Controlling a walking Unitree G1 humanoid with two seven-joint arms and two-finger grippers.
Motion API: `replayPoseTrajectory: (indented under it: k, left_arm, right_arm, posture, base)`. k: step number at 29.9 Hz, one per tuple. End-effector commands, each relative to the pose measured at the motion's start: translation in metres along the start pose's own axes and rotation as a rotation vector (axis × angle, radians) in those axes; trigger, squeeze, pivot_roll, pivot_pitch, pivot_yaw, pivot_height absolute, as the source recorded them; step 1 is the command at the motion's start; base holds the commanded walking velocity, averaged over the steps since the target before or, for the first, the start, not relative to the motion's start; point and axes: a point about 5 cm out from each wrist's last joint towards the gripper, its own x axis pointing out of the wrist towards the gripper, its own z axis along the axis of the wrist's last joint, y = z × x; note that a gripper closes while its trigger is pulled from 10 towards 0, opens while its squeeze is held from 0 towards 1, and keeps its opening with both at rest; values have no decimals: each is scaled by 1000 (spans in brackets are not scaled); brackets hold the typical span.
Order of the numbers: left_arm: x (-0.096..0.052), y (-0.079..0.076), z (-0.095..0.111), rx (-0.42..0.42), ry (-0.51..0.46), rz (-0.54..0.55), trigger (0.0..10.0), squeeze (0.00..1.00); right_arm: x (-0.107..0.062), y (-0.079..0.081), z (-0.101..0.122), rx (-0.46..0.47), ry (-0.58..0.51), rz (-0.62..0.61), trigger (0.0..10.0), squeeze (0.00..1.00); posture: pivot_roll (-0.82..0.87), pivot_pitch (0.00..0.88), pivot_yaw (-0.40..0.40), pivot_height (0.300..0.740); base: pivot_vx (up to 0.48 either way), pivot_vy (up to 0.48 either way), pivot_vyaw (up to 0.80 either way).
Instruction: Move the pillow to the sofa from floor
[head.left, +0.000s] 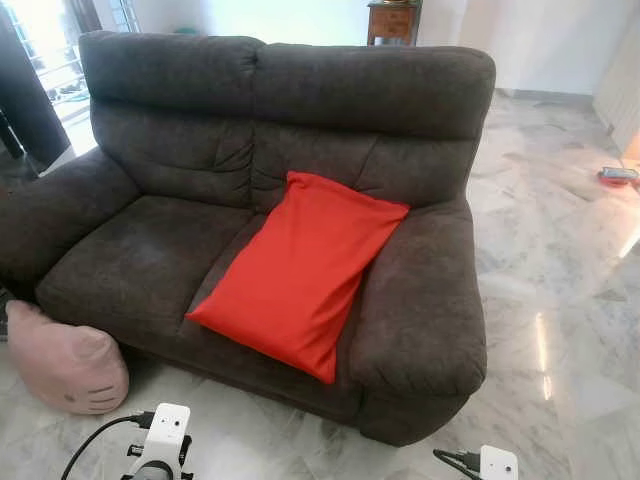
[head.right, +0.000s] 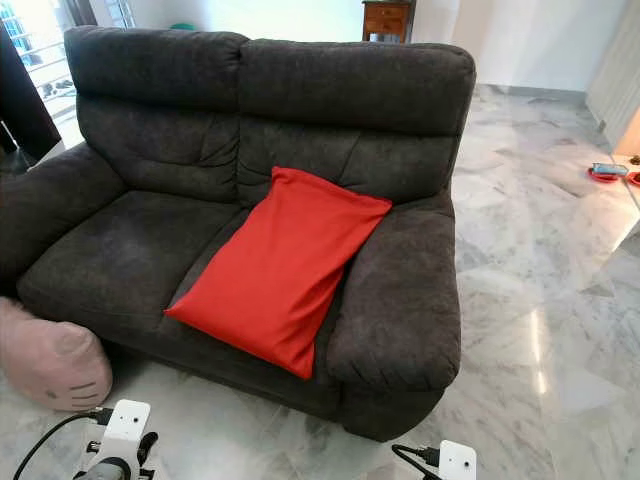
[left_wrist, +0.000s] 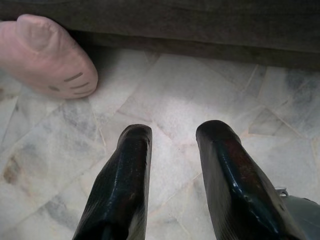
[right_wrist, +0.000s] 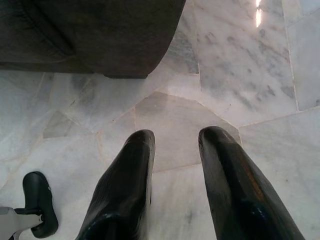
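The red pillow (head.left: 300, 270) lies on the right seat of the dark grey sofa (head.left: 170, 250), leaning against the right armrest and the backrest. A pink cushion (head.left: 65, 365) sits on the marble floor (head.left: 560, 300), touching the sofa's front left corner. The left gripper (left_wrist: 172, 142) and the right gripper (right_wrist: 177, 145) both hang low above the floor, each with fingers spread apart and holding nothing.

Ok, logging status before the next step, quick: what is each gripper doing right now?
Left gripper: open, holding nothing, above the marble floor.
Right gripper: open, holding nothing, above the floor.
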Motion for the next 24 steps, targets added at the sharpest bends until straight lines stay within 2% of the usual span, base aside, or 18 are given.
replayPoseTrajectory:
  k: [1,16,20,24]
  left_arm:
    - [-1,6,-5,-2,35,10,10000,0]
    - [-6,3,-22,0,94,-13,10000,0]
    - [-10,4,-31,-11,127,-11,10000,0]
    - [-12,4,-38,-18,157,-6,10000,0]
  right_arm:
    - [-1,2,-2,-5,-10,6,10000,0]
    - [-6,-1,-15,47,-27,-19,10000,0]
    - [-10,1,-26,33,-13,-3,10000,0]
    - [-9,0,-25,43,-15,-9,10000,0]
  posture:
    - [-6,0,19,740]
    - [-17,0,17,740]
    - [-10,0,12,740]
    - [-7,0,10,740]
  base:
    - [0,0,0]
    - [0,0,0]
    - [0,0,0]
    - [0,0,0]
